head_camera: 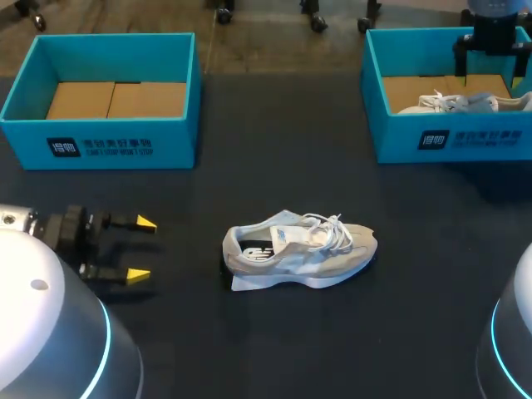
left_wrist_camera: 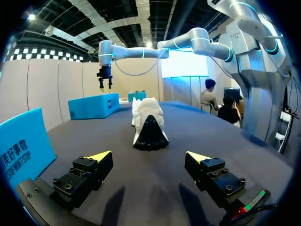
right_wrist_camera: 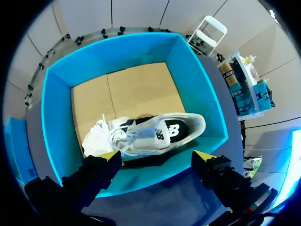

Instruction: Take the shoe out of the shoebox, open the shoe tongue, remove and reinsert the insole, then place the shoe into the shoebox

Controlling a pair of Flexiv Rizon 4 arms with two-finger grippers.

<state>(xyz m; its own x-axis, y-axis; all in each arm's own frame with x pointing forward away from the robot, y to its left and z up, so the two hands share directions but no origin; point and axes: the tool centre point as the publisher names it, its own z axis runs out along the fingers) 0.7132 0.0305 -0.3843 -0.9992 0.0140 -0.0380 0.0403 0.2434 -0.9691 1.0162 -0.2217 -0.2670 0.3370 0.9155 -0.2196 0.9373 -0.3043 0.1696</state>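
Note:
A beige and white shoe point(head_camera: 299, 251) lies on its sole in the middle of the dark table, heel toward my left gripper point(head_camera: 141, 248), which stands open a short way to its left. The left wrist view shows that shoe point(left_wrist_camera: 148, 123) heel-on, ahead of the open fingers point(left_wrist_camera: 99, 157). A second white shoe point(head_camera: 465, 103) lies in the right blue shoebox point(head_camera: 453, 137). My right gripper point(head_camera: 485, 50) hangs above that box. In the right wrist view this shoe point(right_wrist_camera: 143, 134) lies on the box's cardboard floor, below the open gripper point(right_wrist_camera: 157, 157). Neither gripper holds anything.
An empty blue shoebox point(head_camera: 104, 137) with a cardboard floor stands at the back left. Bare dark tabletop point(head_camera: 274, 349) surrounds the middle shoe. My arms' grey housings fill the lower corners of the head view.

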